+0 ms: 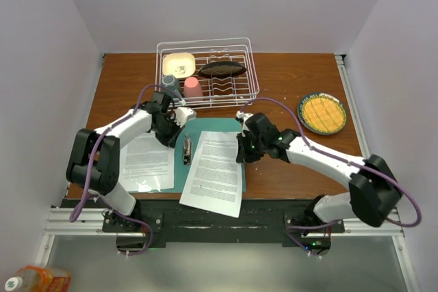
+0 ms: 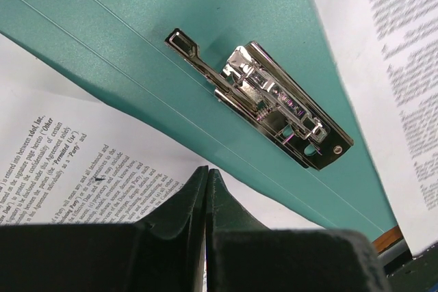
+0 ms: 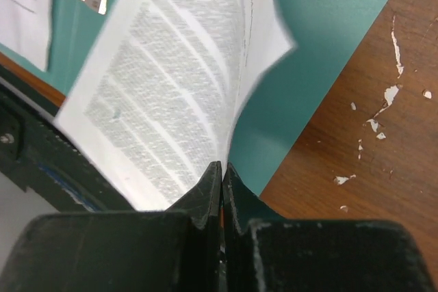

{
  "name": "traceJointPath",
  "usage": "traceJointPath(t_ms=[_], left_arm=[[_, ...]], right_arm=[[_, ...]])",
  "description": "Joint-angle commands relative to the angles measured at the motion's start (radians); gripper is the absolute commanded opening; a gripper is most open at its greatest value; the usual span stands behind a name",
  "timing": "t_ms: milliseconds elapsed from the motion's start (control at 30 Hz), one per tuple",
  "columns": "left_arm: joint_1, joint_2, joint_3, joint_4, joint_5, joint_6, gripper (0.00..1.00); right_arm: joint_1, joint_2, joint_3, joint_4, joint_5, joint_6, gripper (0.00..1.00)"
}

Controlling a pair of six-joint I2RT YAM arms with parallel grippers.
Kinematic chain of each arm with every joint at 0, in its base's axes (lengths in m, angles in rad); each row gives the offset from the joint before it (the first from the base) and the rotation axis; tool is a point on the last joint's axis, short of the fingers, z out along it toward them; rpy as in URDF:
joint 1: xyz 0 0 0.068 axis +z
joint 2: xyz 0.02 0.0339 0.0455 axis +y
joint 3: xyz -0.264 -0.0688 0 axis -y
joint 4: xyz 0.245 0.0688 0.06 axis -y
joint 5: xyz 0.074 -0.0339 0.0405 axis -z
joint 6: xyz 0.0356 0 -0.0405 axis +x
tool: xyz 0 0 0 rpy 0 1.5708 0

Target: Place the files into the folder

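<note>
The teal folder (image 1: 215,125) lies open on the table, its metal clip (image 1: 186,150) at the spine. The clip also shows in the left wrist view (image 2: 274,104). My right gripper (image 1: 241,152) is shut on the right edge of a stack of printed files (image 1: 215,172). It holds them curled up over the folder's right half (image 3: 321,32); their near end hangs past the table's front edge. Another printed sheet (image 1: 145,161) lies on the left. My left gripper (image 1: 169,138) is shut and empty, its tips (image 2: 207,171) over that sheet (image 2: 68,162) near the spine.
A white wire dish rack (image 1: 209,94) stands behind the folder with a cream bowl (image 1: 179,66), a dark dish (image 1: 221,69), a pink cup (image 1: 193,87) and a grey cup (image 1: 170,83). A green-rimmed yellow plate (image 1: 321,113) sits at the right.
</note>
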Motion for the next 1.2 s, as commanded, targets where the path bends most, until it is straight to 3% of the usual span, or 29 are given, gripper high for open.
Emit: traceJointPath(t_ms=[0, 200, 500, 1167], left_arm=[[0.001, -0.005, 0.020, 0.019, 0.033, 0.037, 0.05], [0.001, -0.001, 0.010, 0.027, 0.036, 0.046, 0.05], [0.001, 0.018, 0.007, 0.030, 0.038, 0.056, 0.05], [-0.001, 0.007, 0.004, 0.025, 0.041, 0.059, 0.04]], right_arm=[[-0.020, 0.106, 0.095, 0.052, -0.006, -0.087, 0.00], [-0.051, 0.275, 0.211, -0.020, -0.005, -0.185, 0.00], [-0.055, 0.325, 0.267, -0.035, 0.132, -0.201, 0.00], [-0.092, 0.447, 0.325, 0.054, 0.145, -0.185, 0.00]])
